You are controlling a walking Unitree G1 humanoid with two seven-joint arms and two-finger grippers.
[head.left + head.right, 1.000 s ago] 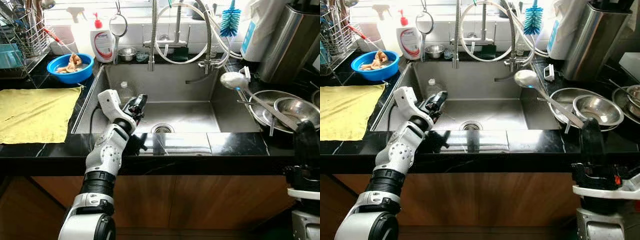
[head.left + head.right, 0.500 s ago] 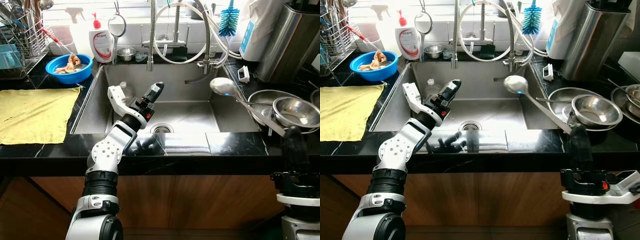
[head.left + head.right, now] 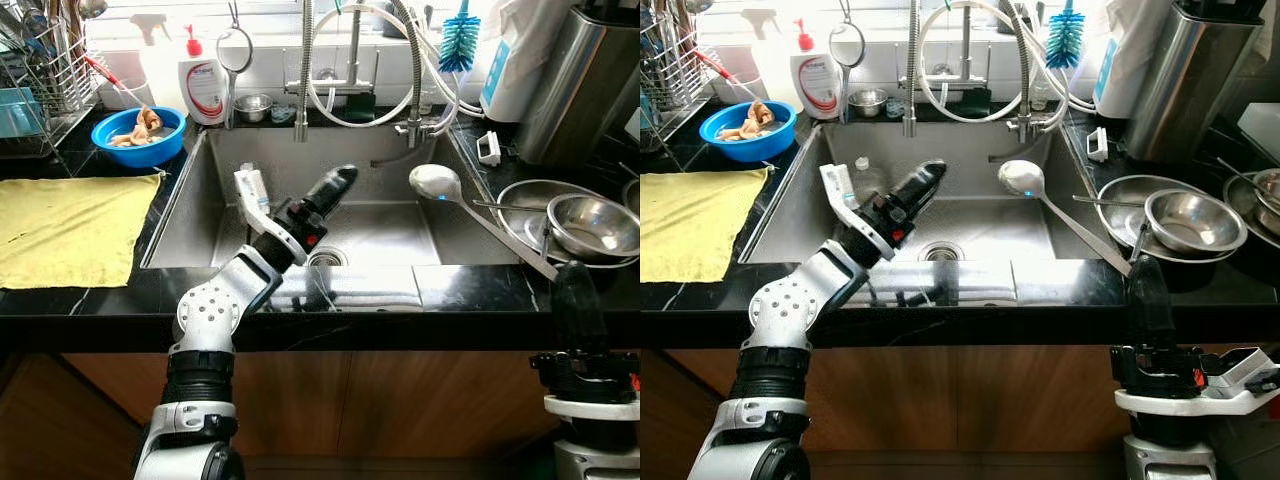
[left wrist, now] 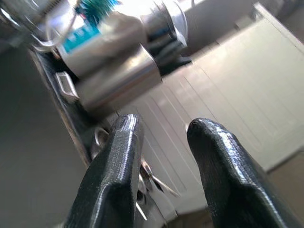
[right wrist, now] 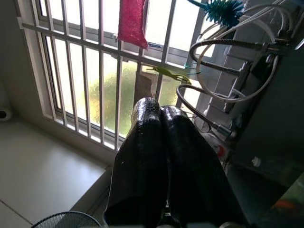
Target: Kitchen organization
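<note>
Left arm raised and bent forward, left gripper [image 3: 337,183] pointing up and away with fingers [image 4: 116,175] slightly parted, right gripper [image 3: 1147,285] upright near the body (fingers pressed together)

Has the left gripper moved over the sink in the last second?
Yes. The left gripper has swung from the sink's left wall toward its middle, and now points above the drain toward the ladle.
</note>
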